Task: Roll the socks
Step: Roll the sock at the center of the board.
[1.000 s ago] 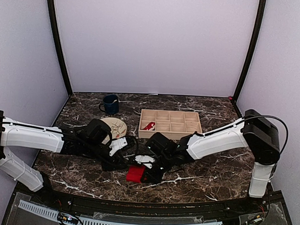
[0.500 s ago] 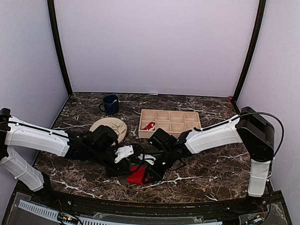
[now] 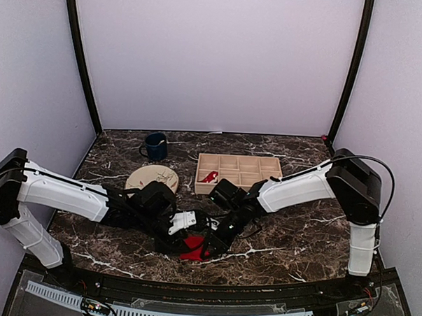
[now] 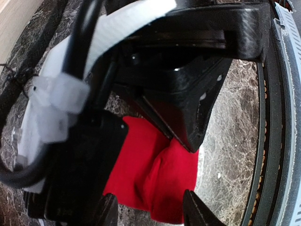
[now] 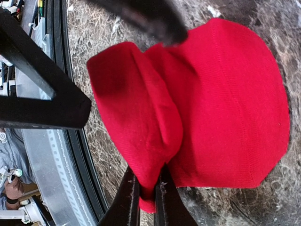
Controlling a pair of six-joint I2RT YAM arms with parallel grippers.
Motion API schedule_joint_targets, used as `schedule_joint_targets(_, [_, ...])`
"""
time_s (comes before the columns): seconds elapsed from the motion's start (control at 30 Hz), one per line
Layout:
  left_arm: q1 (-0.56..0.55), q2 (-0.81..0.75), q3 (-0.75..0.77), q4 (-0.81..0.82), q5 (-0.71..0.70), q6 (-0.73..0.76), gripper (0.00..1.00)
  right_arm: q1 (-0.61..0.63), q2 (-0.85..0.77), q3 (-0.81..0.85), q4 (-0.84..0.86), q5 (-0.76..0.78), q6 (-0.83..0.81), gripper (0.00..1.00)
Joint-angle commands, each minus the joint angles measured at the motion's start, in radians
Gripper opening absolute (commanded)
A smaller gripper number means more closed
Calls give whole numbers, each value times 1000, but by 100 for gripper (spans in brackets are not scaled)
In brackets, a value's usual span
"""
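Socks bunched; right end effector pinching fold, left end effector released, straddling them

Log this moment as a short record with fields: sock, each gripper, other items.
sock: red sock bundle lying on the marble table, near its front edge
right gripper: shut, pinching a fold of the bundle
left gripper: open, fingers either side of the bundle
other items: blue mug; patterned plate; wooden divided tray with a small red item in one compartment
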Motion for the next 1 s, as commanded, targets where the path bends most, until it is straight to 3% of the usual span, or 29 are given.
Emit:
schedule_joint_targets(0.0, [-19, 26, 42, -39, 2, 31, 49, -13, 28, 20, -36, -20, 7, 0])
schedule_joint_targets(0.47, [-48, 100, 73, -86, -34, 40, 48, -19, 37, 22, -44, -50, 3, 0])
schedule_joint_targets(0.73, [-50, 133, 96, -132, -5, 48, 33, -23, 43, 24, -42, -61, 7, 0])
schedule_joint_targets(0.97, [-51, 159, 110, -154, 23, 41, 29, -33, 44, 18, -31, -82, 13, 0])
